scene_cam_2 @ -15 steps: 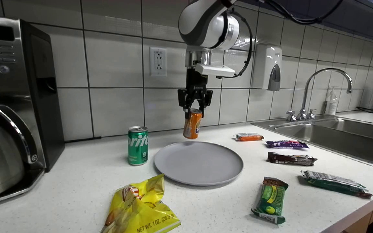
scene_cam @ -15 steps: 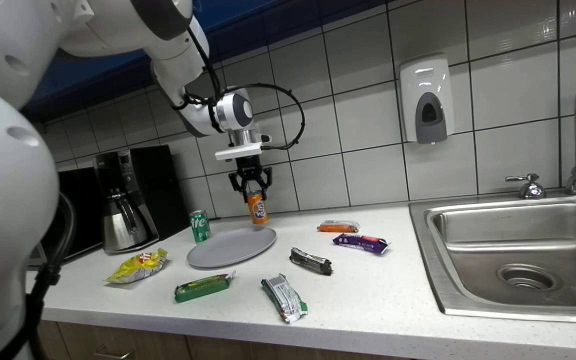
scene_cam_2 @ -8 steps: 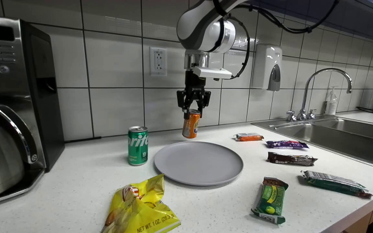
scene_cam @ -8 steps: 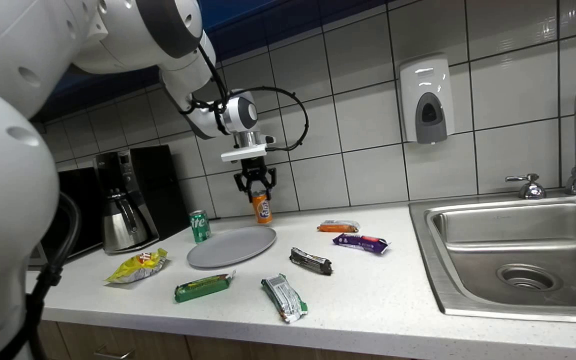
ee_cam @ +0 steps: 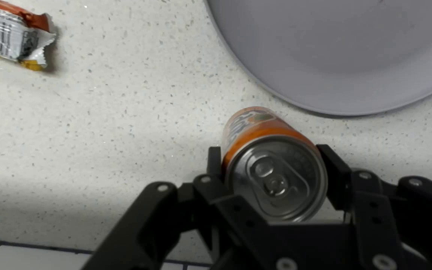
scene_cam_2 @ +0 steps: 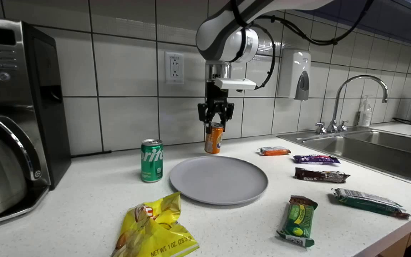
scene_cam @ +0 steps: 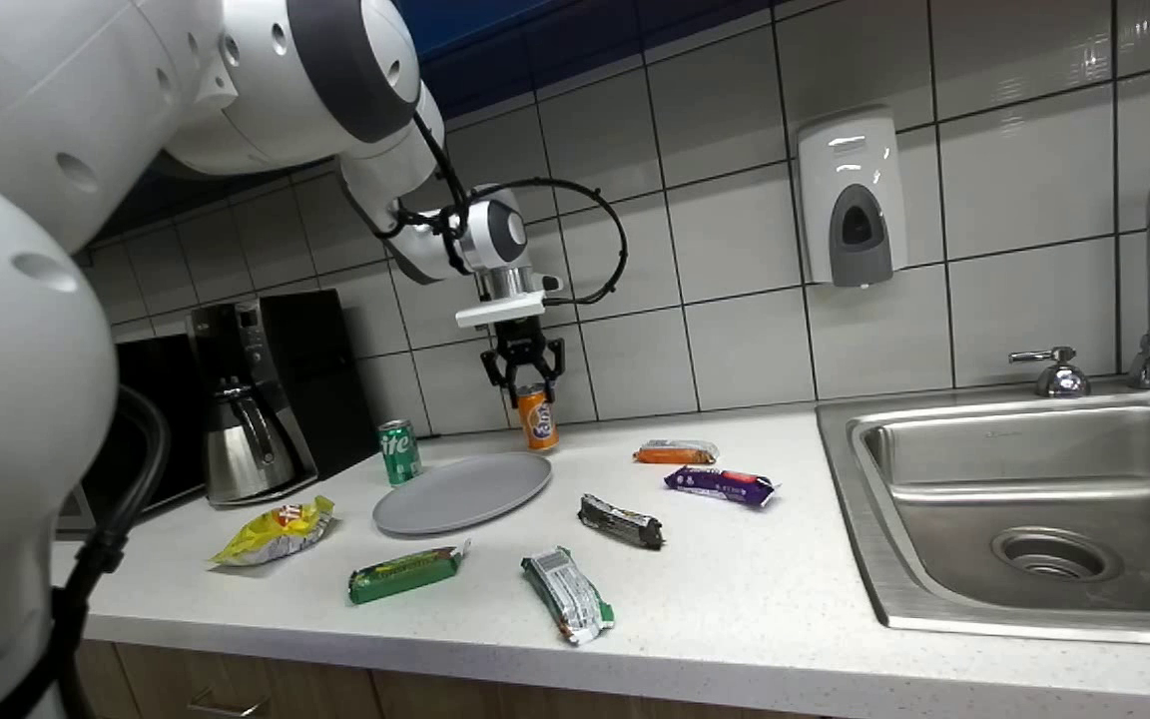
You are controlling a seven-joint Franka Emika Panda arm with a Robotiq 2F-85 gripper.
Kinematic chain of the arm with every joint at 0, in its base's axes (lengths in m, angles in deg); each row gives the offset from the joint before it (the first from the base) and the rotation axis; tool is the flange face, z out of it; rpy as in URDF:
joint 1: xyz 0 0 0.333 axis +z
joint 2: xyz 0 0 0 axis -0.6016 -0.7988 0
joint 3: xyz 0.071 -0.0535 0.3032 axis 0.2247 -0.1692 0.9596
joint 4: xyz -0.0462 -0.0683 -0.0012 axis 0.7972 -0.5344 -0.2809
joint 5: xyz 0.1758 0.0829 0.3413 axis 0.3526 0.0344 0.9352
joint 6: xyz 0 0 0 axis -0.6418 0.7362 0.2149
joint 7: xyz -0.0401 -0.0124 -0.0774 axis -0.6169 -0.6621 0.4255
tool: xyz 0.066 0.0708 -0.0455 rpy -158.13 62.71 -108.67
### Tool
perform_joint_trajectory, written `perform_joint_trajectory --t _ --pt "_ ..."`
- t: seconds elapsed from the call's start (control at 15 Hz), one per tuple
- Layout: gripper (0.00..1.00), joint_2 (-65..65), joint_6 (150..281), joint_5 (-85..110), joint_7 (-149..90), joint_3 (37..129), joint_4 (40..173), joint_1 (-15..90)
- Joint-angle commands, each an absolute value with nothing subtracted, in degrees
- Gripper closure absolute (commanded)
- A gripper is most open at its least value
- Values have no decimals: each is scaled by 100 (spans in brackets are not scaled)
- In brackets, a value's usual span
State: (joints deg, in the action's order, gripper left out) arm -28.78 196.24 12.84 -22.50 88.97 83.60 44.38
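Note:
My gripper [ee_cam: 272, 165] is shut on an orange soda can [scene_cam: 538, 421], one finger on each side near its top. In the wrist view the can's silver lid faces the camera and its lower body leans away. The can looks slightly tilted in an exterior view [scene_cam_2: 214, 141]. It is just behind the round grey plate [scene_cam_2: 219, 180], and not over it. Whether its base touches the counter I cannot tell. A green soda can [scene_cam_2: 152, 160] stands upright beside the plate. Nothing lies on the plate.
A yellow chip bag [scene_cam_2: 155, 228] lies in front of the green can. Several wrapped bars, among them an orange one [scene_cam: 676, 452] and a purple one [scene_cam: 721, 486], are spread toward the sink [scene_cam: 1024, 499]. A coffee maker [scene_cam: 246, 399] and the tiled wall [scene_cam_2: 127, 71] bound the counter.
My gripper and the orange can have shifted a little to the right and slightly lower in an exterior view. The grip has stayed the same, and the other things have not moved.

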Motion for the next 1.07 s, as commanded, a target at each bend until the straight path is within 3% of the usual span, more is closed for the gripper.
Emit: perform_joint_trajectory --t 0.0,0.53,0.6,0.67,0.8,1.0 --pt "62 -3086 19332 1181 -2201 8868 7933 4402" --pt "62 -3228 19191 1180 -2268 8799 7744 4409" --pt "30 -3234 19164 1191 -2259 8804 7729 4404" --pt "11 -3237 19146 1195 -2242 8809 7719 4401" --pt "1 -3242 19110 1199 -2236 8813 7678 4401" --pt "0 -3202 19049 1205 -2213 8825 7656 4400"
